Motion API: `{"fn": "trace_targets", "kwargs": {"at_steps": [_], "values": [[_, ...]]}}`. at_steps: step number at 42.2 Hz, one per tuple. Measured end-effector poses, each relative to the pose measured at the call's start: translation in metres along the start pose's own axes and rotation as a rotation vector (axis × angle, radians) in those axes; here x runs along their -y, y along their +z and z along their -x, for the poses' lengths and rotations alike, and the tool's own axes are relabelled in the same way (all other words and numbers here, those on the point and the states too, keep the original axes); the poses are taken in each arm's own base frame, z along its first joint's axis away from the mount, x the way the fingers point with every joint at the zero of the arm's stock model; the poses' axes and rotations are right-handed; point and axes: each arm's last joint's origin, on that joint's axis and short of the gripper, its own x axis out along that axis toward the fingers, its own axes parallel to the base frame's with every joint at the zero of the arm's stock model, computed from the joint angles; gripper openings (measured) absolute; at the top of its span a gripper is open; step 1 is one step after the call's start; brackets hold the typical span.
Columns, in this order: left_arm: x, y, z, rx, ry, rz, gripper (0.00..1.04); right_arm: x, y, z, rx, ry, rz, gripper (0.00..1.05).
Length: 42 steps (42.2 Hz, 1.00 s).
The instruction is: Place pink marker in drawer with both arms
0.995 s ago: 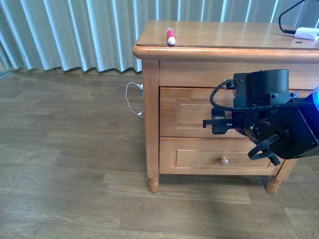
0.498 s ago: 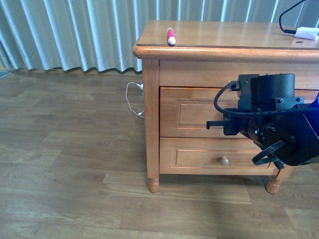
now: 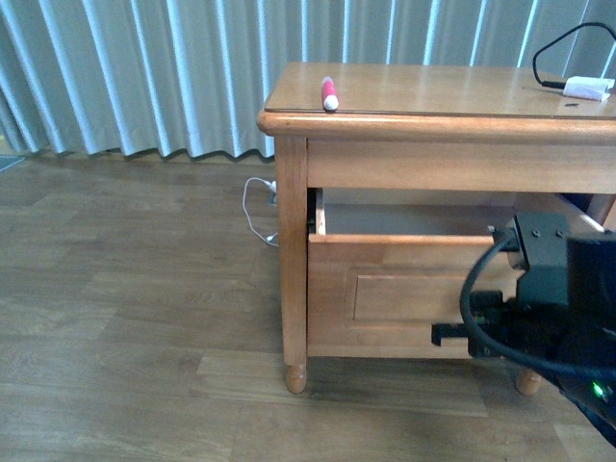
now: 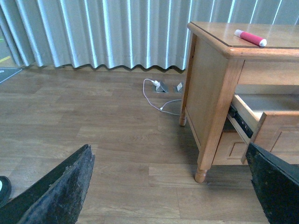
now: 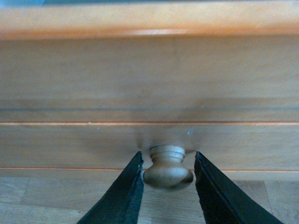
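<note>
- Had the honey-coloured wooden top drawer (image 3: 404,289) standing out from the matching wooden nightstand (image 3: 291,241). Only saw a strip of its pale inside, so couldn't tell what lay in there.
- Spotted the short, thick pink marker with the white end (image 3: 329,94) lying up on the nightstand top, near the front left corner, not in the drawer.
- Couldn't see the knob from the front: blocked by the bulky black right arm (image 3: 553,308), itself cut off at the frame edge.
- Caught the right gripper (image 5: 168,161) clamped on the round wooden knob (image 5: 168,171) in its wrist view, with a flat black finger against each side.
- Had the left gripper (image 4: 168,149) spread wide, gripping nothing, over the wood-plank floor (image 4: 93,121) beside the nightstand. Only got its two fingertips in shot.
</note>
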Motion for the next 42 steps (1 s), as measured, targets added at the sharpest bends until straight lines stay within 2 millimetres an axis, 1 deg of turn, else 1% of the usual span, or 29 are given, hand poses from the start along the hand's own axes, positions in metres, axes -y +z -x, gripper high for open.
{"fn": "trace_targets", "kwargs": {"at_steps": [1,3,4,7,10,11,17,18,19,21,23,26,27,30,33,36,42], "values": [[0.000,0.000,0.000,0.000,0.000,0.000,0.99,0.000,-0.001,0.003,0.001,0.001,-0.004,0.37],[0.000,0.000,0.000,0.000,0.000,0.000,0.99,0.003,-0.003,0.017,0.004,0.000,-0.022,0.48],[0.000,0.000,0.000,0.000,0.000,0.000,0.99,0.003,-0.003,0.020,0.004,0.000,-0.023,0.50],[0.000,0.000,0.000,0.000,0.000,0.000,0.99,0.004,-0.003,0.035,0.007,0.004,-0.037,0.61],[0.000,0.000,0.000,0.000,0.000,0.000,0.99,0.006,-0.001,0.053,0.014,0.006,-0.042,0.71],[0.000,0.000,0.000,0.000,0.000,0.000,0.99,0.006,0.000,0.056,0.014,0.007,-0.043,0.73],[0.000,0.000,0.000,0.000,0.000,0.000,0.99,0.009,0.006,0.094,0.007,0.027,-0.045,0.94],[0.000,0.000,0.000,0.000,0.000,0.000,0.99,0.010,0.006,0.097,0.006,0.028,-0.045,0.96],[0.000,0.000,0.000,0.000,0.000,0.000,0.99,0.011,0.008,0.104,0.002,0.033,-0.048,0.98],[0.000,0.000,0.000,0.000,0.000,0.000,0.99,0.015,0.013,0.124,-0.003,0.043,-0.051,0.95],[0.000,0.000,0.000,0.000,0.000,0.000,0.99,0.019,0.021,0.140,-0.004,0.052,-0.060,0.96],[0.000,0.000,0.000,0.000,0.000,0.000,0.99,0.025,0.038,0.167,0.015,0.065,-0.076,0.96],[0.000,0.000,0.000,0.000,0.000,0.000,0.99,0.026,0.041,0.173,0.020,0.067,-0.078,0.96],[0.000,0.000,0.000,0.000,0.000,0.000,0.99,0.031,0.056,0.202,0.045,0.091,-0.087,0.96],[0.000,0.000,0.000,0.000,0.000,0.000,0.99,0.032,0.066,0.223,0.063,0.109,-0.090,0.96],[0.000,0.000,0.000,0.000,0.000,0.000,0.99,0.031,0.073,0.233,0.060,0.130,-0.086,0.96],[0.000,0.000,0.000,0.000,0.000,0.000,0.99,0.026,0.083,0.238,0.071,0.152,-0.066,0.96]]}}
